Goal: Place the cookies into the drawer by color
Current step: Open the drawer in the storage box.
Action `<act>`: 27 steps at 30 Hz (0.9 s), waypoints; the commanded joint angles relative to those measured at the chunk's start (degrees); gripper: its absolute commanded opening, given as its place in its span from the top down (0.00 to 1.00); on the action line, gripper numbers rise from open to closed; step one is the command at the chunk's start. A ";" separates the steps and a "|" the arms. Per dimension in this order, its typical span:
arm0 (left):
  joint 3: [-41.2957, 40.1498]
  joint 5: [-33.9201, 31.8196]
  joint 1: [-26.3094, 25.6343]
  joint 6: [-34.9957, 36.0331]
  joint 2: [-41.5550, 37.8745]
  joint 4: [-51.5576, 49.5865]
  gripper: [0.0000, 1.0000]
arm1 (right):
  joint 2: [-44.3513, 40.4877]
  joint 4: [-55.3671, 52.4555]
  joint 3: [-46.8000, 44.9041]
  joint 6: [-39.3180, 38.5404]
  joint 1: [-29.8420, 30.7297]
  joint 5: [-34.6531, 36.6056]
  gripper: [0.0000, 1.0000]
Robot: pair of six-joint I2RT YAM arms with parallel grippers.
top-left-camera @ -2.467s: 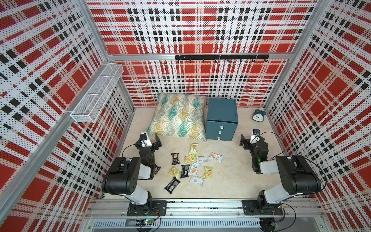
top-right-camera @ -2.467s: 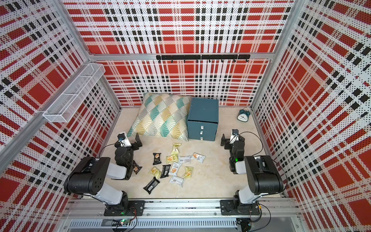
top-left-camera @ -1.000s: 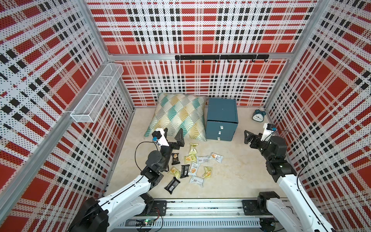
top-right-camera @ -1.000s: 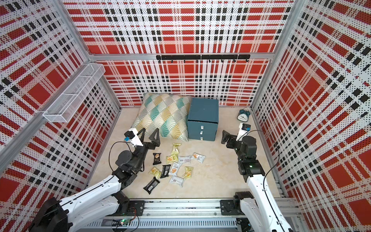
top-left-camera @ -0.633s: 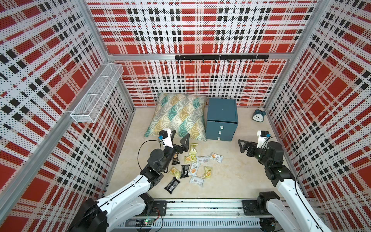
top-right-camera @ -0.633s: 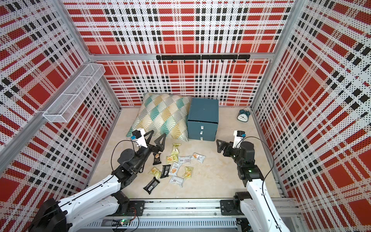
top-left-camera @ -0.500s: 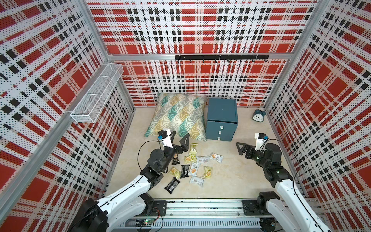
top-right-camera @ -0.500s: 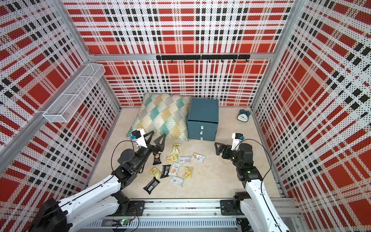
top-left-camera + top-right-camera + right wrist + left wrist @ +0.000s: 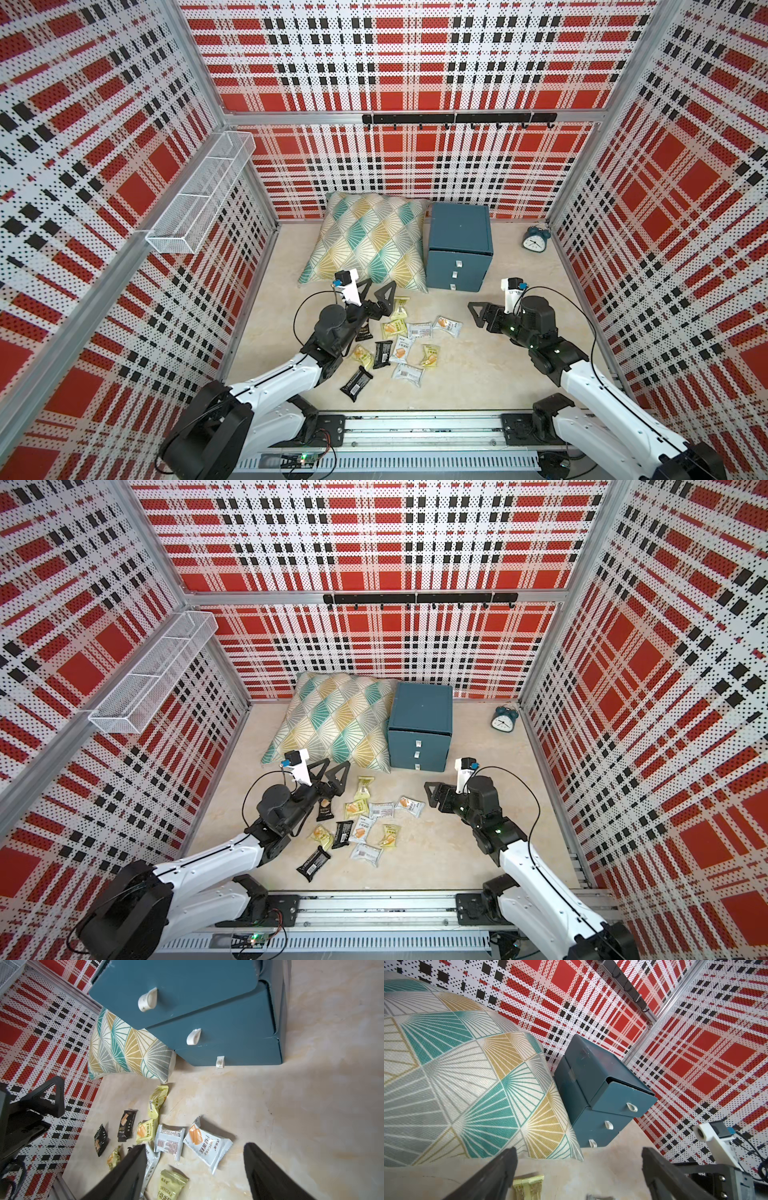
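Twelve or so cookies (image 9: 417,330) lie scattered on the worktop (image 9: 478,374), lower centre of the frame in both top views, just in front of the drawer (image 9: 459,245); none look put away. Packets look light, soft and crinkly with slippery film. Contents are probably brittle, so pinch gently across the flat middle or a crimped end. Left tool (image 9: 376,287): jaws wide apart, empty, raised over the pile's upper-left edge, aimed at the drawer. Right tool (image 9: 478,312): jaws apart, empty, arm reaching left toward a white packet (image 9: 446,326), not touching.

Glossy-wrapped cookies (image 9: 206,1147), woven cloth cushion (image 9: 456,1064)
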 commanded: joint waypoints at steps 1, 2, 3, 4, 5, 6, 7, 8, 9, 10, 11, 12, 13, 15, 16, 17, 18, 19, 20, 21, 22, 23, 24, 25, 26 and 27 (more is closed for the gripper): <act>-0.44 4.10 1.30 -1.64 0.82 2.70 0.01 | 2.09 3.33 2.32 4.35 1.19 2.02 0.28; -0.49 4.17 1.23 -1.47 0.81 2.85 0.01 | 2.97 4.01 2.64 5.27 1.37 1.93 0.28; -0.48 4.19 1.06 -1.23 0.92 2.94 0.01 | 3.94 4.96 3.07 6.20 1.54 1.77 0.30; -0.53 4.12 0.88 -1.10 0.92 2.87 0.01 | 4.94 6.00 3.49 6.99 1.83 1.94 0.31; -0.41 4.02 0.71 -0.96 0.90 2.87 0.01 | 5.75 6.44 4.01 7.68 1.89 2.30 0.33; -0.41 4.05 0.53 -0.85 0.92 2.87 0.01 | 6.74 6.76 4.74 8.15 2.05 2.68 0.35; -0.40 4.16 0.27 -0.65 0.91 2.92 0.01 | 7.71 6.91 5.81 8.40 2.06 3.15 0.37; -0.39 4.11 0.04 -0.44 0.84 2.87 0.01 | 8.55 7.06 6.71 8.49 2.16 3.83 0.38; -0.41 3.87 -0.30 -0.28 0.70 2.93 0.01 | 9.77 7.17 7.89 8.71 2.25 4.81 0.41; -0.40 3.68 -0.60 -0.04 0.60 2.81 0.01 | 10.68 7.34 8.86 8.84 2.25 5.23 0.43; -0.51 3.47 -0.85 0.09 0.44 2.86 0.01 | 11.73 7.50 9.90 8.85 2.35 5.40 0.44; -0.48 3.35 -1.03 0.20 0.35 2.86 0.01 | 13.27 7.38 11.46 8.85 2.41 5.66 0.47; -0.65 3.15 -1.16 0.27 0.27 2.87 0.01 | 14.35 7.35 12.57 8.91 2.36 5.93 0.49; -0.70 2.84 -1.63 0.65 0.18 2.79 0.01 | 16.80 7.53 15.07 8.89 2.43 6.14 0.53; -0.79 2.61 -1.76 0.82 0.13 2.81 0.01 | 17.93 7.60 16.01 8.91 2.56 6.31 0.55; -0.79 2.49 -1.91 1.00 0.05 2.83 0.01 | 19.25 7.61 17.21 8.88 2.61 6.37 0.57; -0.75 2.32 -2.08 1.10 0.04 2.80 0.01 | 20.47 7.62 18.40 8.85 2.69 6.29 0.60; -0.68 2.26 -2.13 1.15 0.05 2.73 0.01 | 21.52 7.70 19.37 8.85 2.84 6.22 0.61; -0.69 2.25 -2.22 1.16 -0.02 2.62 0.01 | 22.68 7.57 20.45 8.85 2.99 6.38 0.63; -0.74 2.12 -2.30 1.28 -0.17 2.61 0.01 | 23.53 7.45 21.30 8.68 3.14 6.49 0.63; -0.75 1.93 -2.39 1.36 -0.27 2.58 0.01 | 24.60 7.21 22.33 8.65 3.38 6.72 0.65; -0.76 1.95 -2.46 1.33 -0.38 2.41 0.01 | 25.43 7.14 23.16 8.60 3.48 6.79 0.66; -0.75 1.92 -2.48 1.37 -0.44 2.38 0.01 | 26.37 7.14 23.88 8.60 3.63 6.79 0.66; -0.69 1.93 -2.57 1.38 -0.48 2.28 0.01 | 27.25 7.14 24.65 8.60 3.65 6.79 0.66; -0.68 1.89 -2.66 1.42 -0.45 2.26 0.01 | 28.12 6.88 25.31 8.33 3.63 7.35 0.68; -0.70 1.84 -2.74 1.46 -0.48 2.17 0.01 | 28.87 6.74 25.87 8.25 3.60 7.50 0.69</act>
